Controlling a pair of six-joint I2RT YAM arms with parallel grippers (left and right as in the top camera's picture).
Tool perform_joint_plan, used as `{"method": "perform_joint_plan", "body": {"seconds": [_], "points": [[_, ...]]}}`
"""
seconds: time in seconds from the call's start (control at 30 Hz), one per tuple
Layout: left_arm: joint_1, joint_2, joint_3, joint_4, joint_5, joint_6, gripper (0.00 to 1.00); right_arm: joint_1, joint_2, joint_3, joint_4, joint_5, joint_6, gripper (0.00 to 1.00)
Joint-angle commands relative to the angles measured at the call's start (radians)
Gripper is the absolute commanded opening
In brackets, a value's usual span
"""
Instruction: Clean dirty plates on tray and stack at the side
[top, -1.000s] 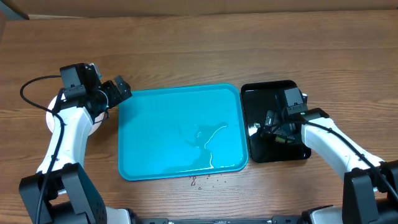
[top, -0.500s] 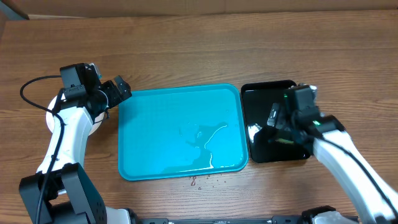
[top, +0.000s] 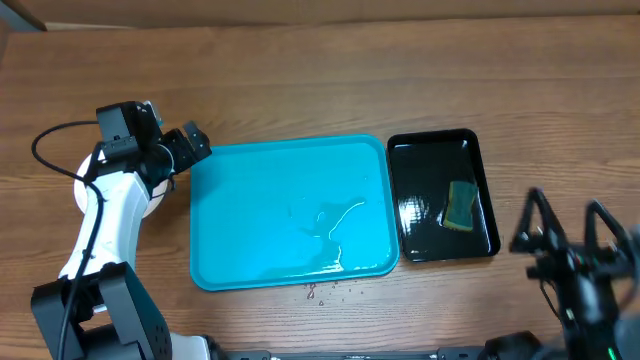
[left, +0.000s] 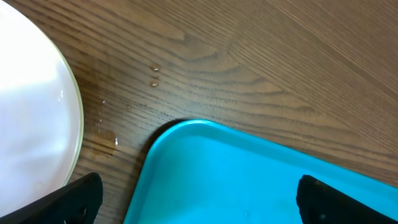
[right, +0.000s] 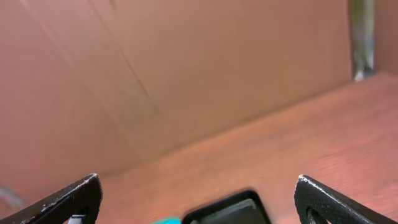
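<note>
Our left gripper (left: 200, 186) hovers with jaws spread wide and empty over a corner of the bright cyan rectangular plastic tray (top: 290, 215), which is wet-streaked. Just left of the tray, on the wooden table (top: 320, 80), lie the round plates (left: 31, 112). The top one is glossy white and clean, with a pale yellow-green edge. Our right gripper (top: 565, 228) also gapes empty, near the glossy black tray (top: 425, 170) that holds a yellow-green sponge (top: 461, 205).

You will find no readable text, label, brand or number anywhere in these views; the blurred right wrist view may hide some small marking.
</note>
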Motion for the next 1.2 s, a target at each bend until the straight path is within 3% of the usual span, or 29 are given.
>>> {"method": "perform_joint_plan", "body": {"seconds": [0.0, 0.2, 0.5, 0.67, 0.97, 1.17], "points": [[-0.005, -0.027, 0.006, 0.0, -0.007, 0.019, 1.0, -0.003, -0.129, 0.001, 0.0, 0.07, -0.007, 1.0], [-0.005, -0.027, 0.006, 0.0, -0.007, 0.019, 1.0, -0.053, -0.236, -0.08, 0.124, 0.067, -0.052, 1.0], [-0.005, -0.027, 0.006, 0.0, -0.007, 0.019, 1.0, -0.249, -0.274, -0.448, 0.723, -0.17, -0.051, 1.0], [-0.005, -0.027, 0.006, 0.0, -0.007, 0.019, 1.0, -0.264, -0.274, -0.621, 0.946, -0.184, -0.051, 1.0], [-0.005, -0.027, 0.006, 0.0, -0.007, 0.019, 1.0, -0.263, -0.275, -0.807, 1.009, -0.224, -0.051, 1.0], [-0.005, -0.027, 0.006, 0.0, -0.007, 0.019, 1.0, -0.263, -0.275, -0.813, 0.762, -0.237, -0.058, 1.0]]}}
